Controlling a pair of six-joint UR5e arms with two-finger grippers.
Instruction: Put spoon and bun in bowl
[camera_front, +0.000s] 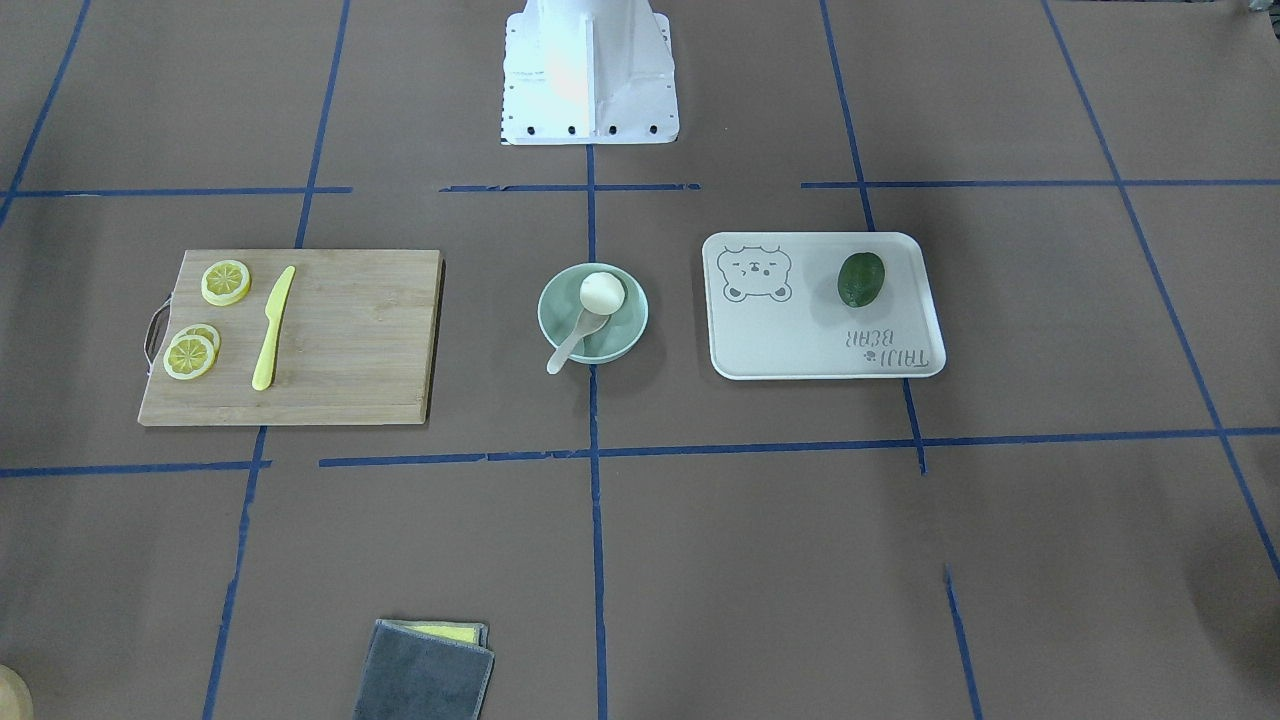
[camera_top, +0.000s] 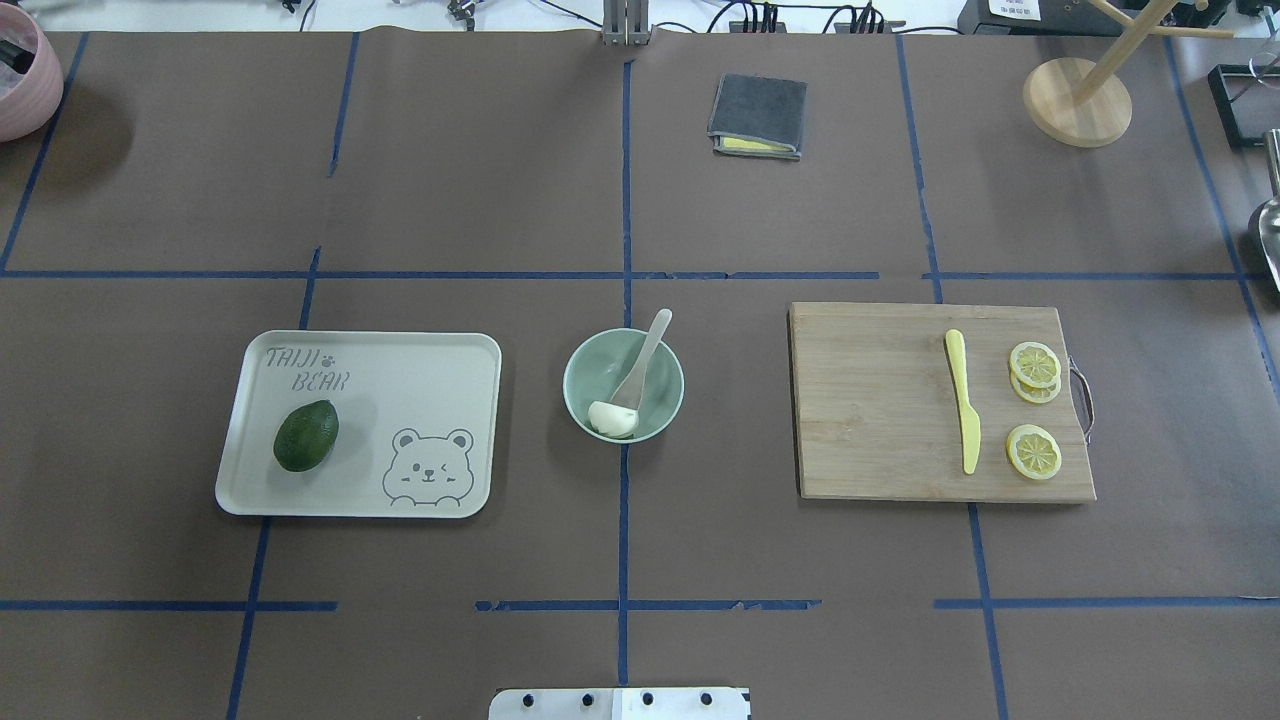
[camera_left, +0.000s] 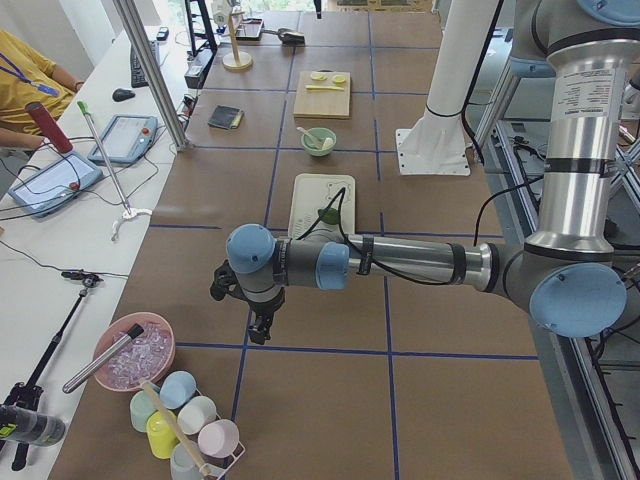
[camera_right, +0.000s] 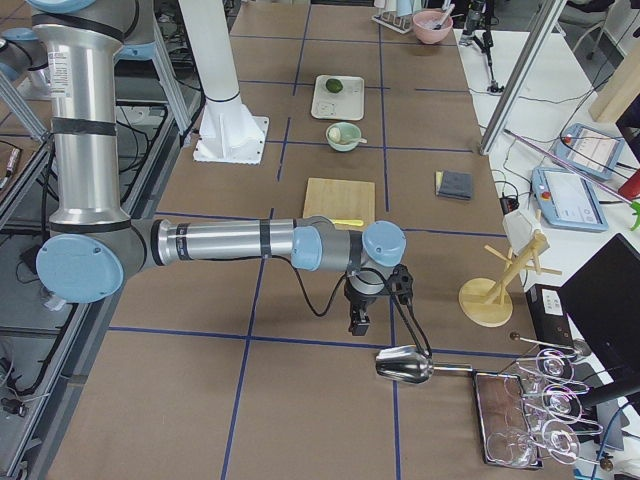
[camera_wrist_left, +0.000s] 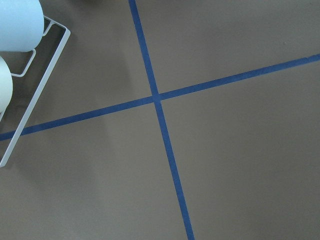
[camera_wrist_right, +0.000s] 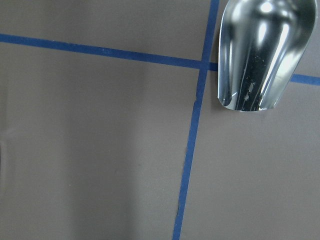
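Note:
The pale mint-green bowl (camera_front: 620, 335) (camera_top: 595, 370) stands at the table's middle. The white bun (camera_front: 602, 293) (camera_top: 612, 418) lies inside it, on the side toward the robot. The cream spoon (camera_front: 575, 340) (camera_top: 640, 365) rests with its scoop in the bowl beside the bun and its handle sticking out over the far rim. My left gripper (camera_left: 261, 330) hangs over the table's left end, far from the bowl. My right gripper (camera_right: 358, 322) hangs over the right end. Both show only in the side views, and both are open.
A cream bear-print tray (camera_top: 400, 360) holds a dark green avocado (camera_top: 306, 435). A wooden cutting board (camera_top: 870, 400) carries a yellow knife (camera_top: 963, 412) and lemon slices (camera_top: 1034, 452). A grey cloth (camera_top: 758, 115) lies at the far side. A metal scoop (camera_wrist_right: 260, 50) lies under my right wrist, and a cup rack (camera_wrist_left: 30, 100) lies under my left wrist.

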